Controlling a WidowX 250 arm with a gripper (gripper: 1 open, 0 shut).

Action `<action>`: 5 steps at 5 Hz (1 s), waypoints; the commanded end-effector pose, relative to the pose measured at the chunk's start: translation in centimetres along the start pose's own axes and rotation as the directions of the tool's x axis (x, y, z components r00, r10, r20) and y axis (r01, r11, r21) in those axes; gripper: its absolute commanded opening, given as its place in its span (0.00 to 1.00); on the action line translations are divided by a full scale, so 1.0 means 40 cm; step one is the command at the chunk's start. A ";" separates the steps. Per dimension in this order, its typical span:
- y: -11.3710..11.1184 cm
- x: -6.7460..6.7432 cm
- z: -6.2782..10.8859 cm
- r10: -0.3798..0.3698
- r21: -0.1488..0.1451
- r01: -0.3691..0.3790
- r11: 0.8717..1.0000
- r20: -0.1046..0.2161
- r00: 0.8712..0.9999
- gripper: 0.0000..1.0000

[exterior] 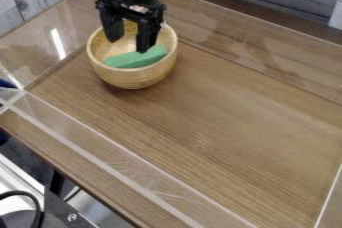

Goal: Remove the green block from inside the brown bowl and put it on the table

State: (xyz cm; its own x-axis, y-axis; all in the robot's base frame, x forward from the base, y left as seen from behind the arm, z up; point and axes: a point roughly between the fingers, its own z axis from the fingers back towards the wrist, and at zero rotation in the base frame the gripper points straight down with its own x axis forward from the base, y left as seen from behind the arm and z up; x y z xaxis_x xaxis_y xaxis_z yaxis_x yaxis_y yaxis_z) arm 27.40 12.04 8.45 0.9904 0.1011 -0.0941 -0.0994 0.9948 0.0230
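Brown wood-grain table (201,122), walled along its edges by clear glossy plastic, carries one round light-brown wooden bowl (110,74) toward its far left corner. Inside the bowl lies the small bright green rectangular block (134,58), resting aslant against the pale inner wall. Directly above the bowl hangs the black gripper (130,34), pointing down, jaws spread wide and empty, fingertips level with the rim, evidently lined up to straddle the block. Extraction is not yet begun.

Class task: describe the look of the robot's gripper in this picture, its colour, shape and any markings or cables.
The gripper is black all over, with a blocky body that forks into slim, straight fingers. No markings or cables are discernible at this size.
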 end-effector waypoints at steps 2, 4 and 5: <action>0.037 0.042 0.005 0.025 0.033 -0.027 0.999 0.059 0.998 1.00; 0.051 0.057 -0.028 0.034 0.039 -0.036 0.999 0.052 0.998 1.00; 0.055 0.065 -0.041 0.030 0.038 -0.032 0.999 0.051 0.998 1.00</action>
State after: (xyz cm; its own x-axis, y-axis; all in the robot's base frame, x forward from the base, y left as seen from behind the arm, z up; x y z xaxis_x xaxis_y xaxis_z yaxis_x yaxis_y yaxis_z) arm 28.59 13.76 4.90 0.9868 0.1224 -0.1057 -0.1184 0.9920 0.0429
